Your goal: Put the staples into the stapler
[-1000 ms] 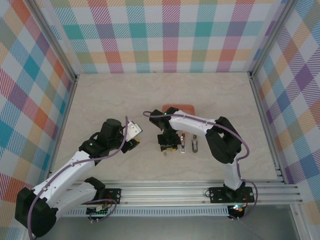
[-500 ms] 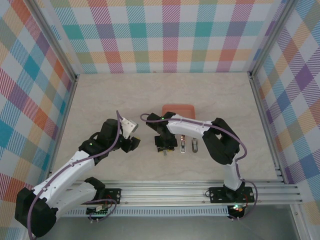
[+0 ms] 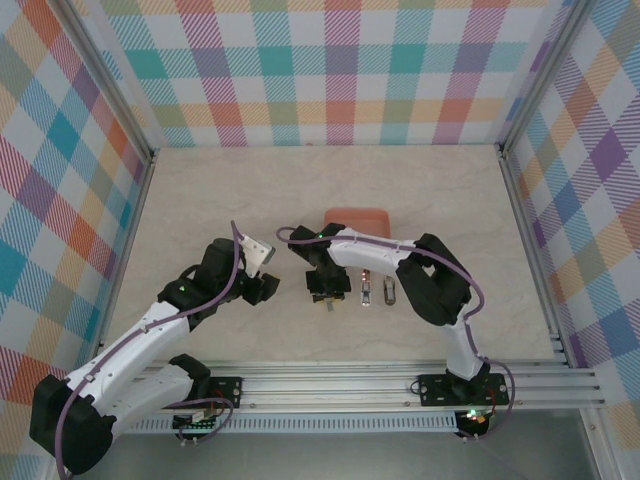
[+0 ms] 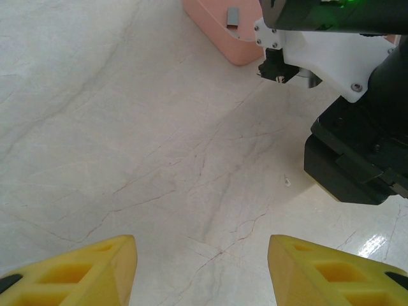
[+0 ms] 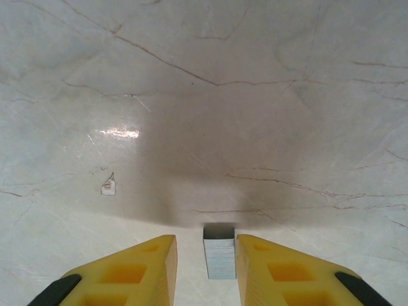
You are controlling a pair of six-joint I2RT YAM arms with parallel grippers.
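Right end effector (image 5: 205, 245) straddled the staples (image 5: 219, 255) on the counter (image 5: 255, 95), unclamped, apparently lining up a pinch. Left end effector (image 4: 201, 245) hung released nearby.

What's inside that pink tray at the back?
One small grey strip of staples lies inside the pink tray. The rest of its inside is cut off or hidden behind the right arm, so any further strips cannot be seen.
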